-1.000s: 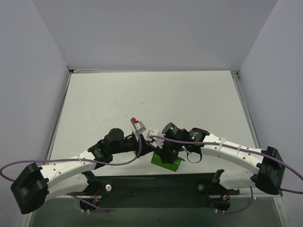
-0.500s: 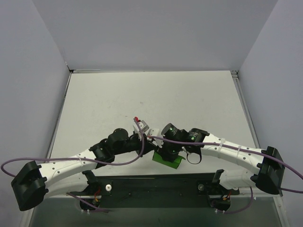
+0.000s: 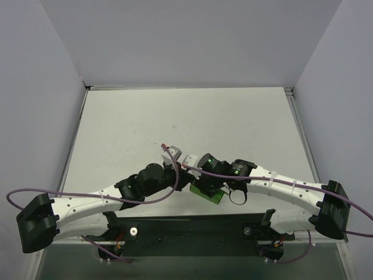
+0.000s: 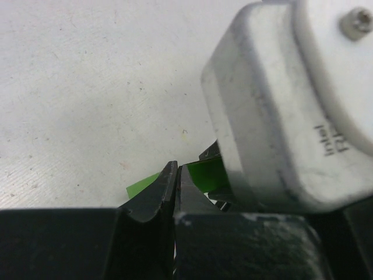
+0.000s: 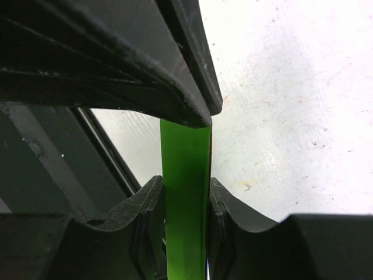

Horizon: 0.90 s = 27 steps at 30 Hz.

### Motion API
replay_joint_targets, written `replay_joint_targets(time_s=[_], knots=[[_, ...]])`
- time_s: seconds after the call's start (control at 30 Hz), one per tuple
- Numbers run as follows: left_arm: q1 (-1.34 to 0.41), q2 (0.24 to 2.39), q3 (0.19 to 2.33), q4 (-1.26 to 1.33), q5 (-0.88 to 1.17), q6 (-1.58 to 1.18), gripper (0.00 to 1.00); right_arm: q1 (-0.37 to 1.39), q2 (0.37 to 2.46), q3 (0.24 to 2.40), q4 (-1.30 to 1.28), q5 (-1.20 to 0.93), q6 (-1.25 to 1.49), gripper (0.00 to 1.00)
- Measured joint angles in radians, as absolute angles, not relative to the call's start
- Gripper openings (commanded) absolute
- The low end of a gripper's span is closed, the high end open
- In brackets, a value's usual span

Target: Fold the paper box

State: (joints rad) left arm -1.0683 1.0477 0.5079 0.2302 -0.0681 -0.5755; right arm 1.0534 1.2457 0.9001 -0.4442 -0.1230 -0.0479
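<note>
Left gripper (image 4: 176,172) just closing tight at paper box (image 3: 208,193) (flap caught? cannot tell) | right gripper (image 5: 185,188) clamping its wall | we are judging fold beginning.

The paper box (image 3: 213,196) is near the front edge of the table (image 3: 175,116). The left gripper (image 4: 176,175) is at its left; the right gripper (image 5: 185,195) straddles one wall

I see a pale, speckled table (image 3: 186,116); the green paper box (image 3: 210,193) is near its six o'clock edge.
</note>
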Motion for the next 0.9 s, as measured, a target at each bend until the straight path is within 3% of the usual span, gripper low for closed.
replay_joint_targets(time_s=[0.47,0.9], knots=[[-1.073,1.01,0.413,0.348,-0.208,-0.766,0.0,1.061,1.256,0.9,-0.377,-0.052,0.005,0.01],[-1.079,1.02,0.304,0.402,-0.212,-0.735,0.0,1.053,1.254,0.9,-0.354,0.005,0.028,0.02]])
